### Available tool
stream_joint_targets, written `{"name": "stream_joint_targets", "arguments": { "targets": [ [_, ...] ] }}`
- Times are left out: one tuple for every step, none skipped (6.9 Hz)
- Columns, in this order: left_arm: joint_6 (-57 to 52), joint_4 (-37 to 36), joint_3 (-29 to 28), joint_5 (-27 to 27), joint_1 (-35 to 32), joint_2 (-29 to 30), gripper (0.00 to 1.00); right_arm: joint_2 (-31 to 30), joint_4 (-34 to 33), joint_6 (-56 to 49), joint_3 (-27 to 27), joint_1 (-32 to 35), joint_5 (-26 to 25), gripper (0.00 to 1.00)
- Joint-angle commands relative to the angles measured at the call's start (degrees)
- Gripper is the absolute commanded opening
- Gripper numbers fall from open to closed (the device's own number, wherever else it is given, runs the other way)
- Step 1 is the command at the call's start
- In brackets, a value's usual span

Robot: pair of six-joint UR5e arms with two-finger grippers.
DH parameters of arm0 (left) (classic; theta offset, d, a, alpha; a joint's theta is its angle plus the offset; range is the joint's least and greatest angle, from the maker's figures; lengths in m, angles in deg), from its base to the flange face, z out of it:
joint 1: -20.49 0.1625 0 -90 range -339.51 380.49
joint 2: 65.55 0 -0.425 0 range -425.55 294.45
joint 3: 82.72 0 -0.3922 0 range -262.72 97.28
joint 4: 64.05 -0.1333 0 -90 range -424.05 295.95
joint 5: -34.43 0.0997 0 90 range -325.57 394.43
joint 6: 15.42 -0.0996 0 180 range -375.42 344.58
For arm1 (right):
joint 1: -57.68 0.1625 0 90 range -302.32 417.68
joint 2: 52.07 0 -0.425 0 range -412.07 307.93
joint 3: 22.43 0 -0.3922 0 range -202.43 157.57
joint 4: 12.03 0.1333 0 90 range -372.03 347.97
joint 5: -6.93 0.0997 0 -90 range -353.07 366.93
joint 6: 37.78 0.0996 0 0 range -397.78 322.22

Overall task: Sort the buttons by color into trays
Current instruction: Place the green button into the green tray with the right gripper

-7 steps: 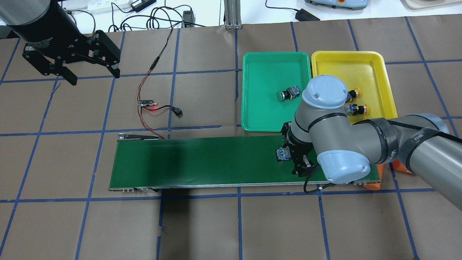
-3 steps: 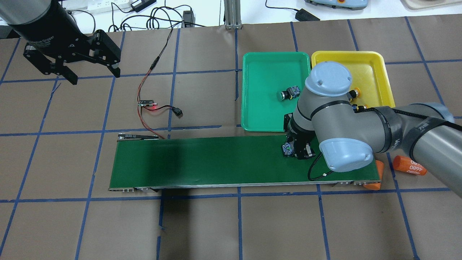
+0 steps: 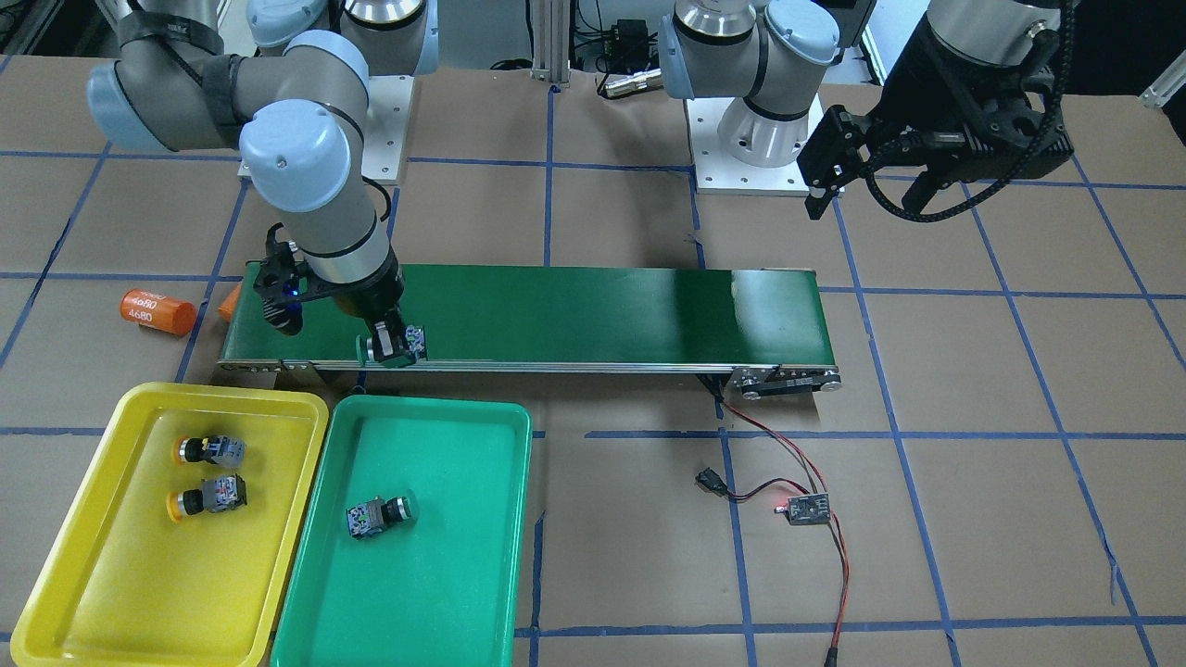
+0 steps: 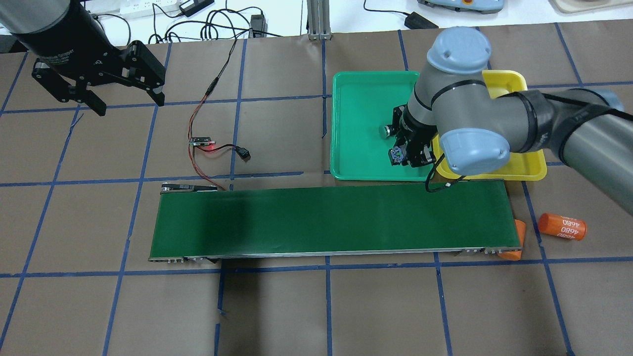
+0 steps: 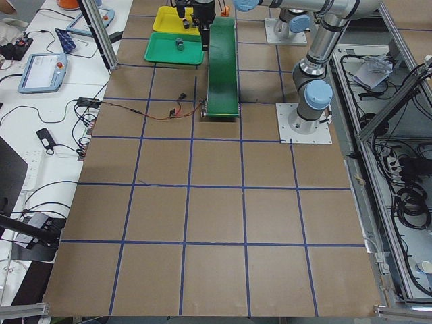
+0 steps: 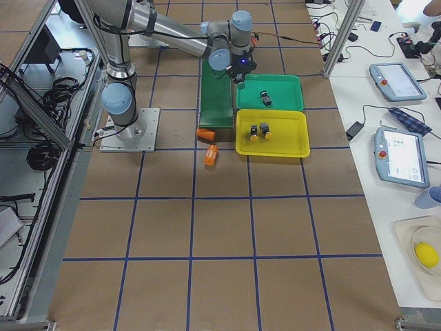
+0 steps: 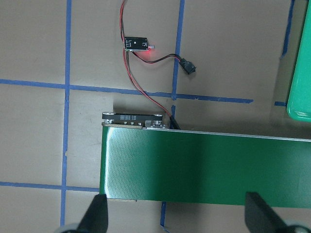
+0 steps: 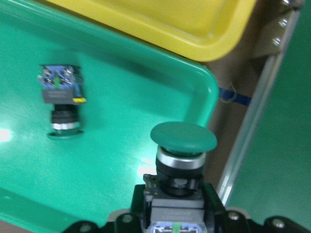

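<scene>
My right gripper is shut on a green-capped button and holds it above the green tray's near corner, by the conveyor. It also shows in the front view. Another green button lies on its side in that tray. The yellow tray holds two yellow buttons; overhead, my arm hides them. My left gripper is open and empty, high over the far left of the table.
The long dark green conveyor belt runs in front of the trays. An orange cylinder marked 4680 lies right of its end, another at the belt's corner. A small circuit board with red and black wires lies left of the trays.
My right gripper has carried the green button from over the belt's right part, away from the robot, to over the green tray. The left arm has not moved.
</scene>
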Motion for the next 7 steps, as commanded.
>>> {"name": "stream_joint_targets", "arguments": {
  "targets": [
    [-0.07, -0.07, -0.1, 0.0, 0.03, 0.06, 1.0, 9.86, -0.39, -0.94, -10.01, -0.57, -2.88, 0.0],
    [-0.07, -0.07, -0.1, 0.0, 0.03, 0.15, 1.0, 12.69, -3.18, -1.03, -10.56, -0.83, -2.97, 0.0],
    [-0.07, -0.07, -0.1, 0.0, -0.05, 0.06, 1.0, 14.02, -5.3, -0.94, -10.56, -1.09, -2.97, 0.01],
    [-0.07, -0.07, -0.1, 0.0, 0.03, 0.06, 1.0, 14.38, -7.49, -0.94, -10.48, -1.27, -2.79, 0.62],
    [-0.07, -0.07, -0.1, 0.0, 0.03, 0.15, 1.0, 14.39, -7.51, -0.94, -10.04, -1.36, -3.66, 1.0],
    [-0.07, -0.07, 0.07, 0.0, 0.03, 0.15, 1.0, 13.69, -7.43, -0.94, -10.21, -1.62, -3.76, 1.0],
    [-0.07, -0.07, -0.02, 0.0, -0.05, 0.15, 1.0, 12.73, -6.82, -0.94, -10.3, -1.88, -4.71, 1.0]
  ]
}}
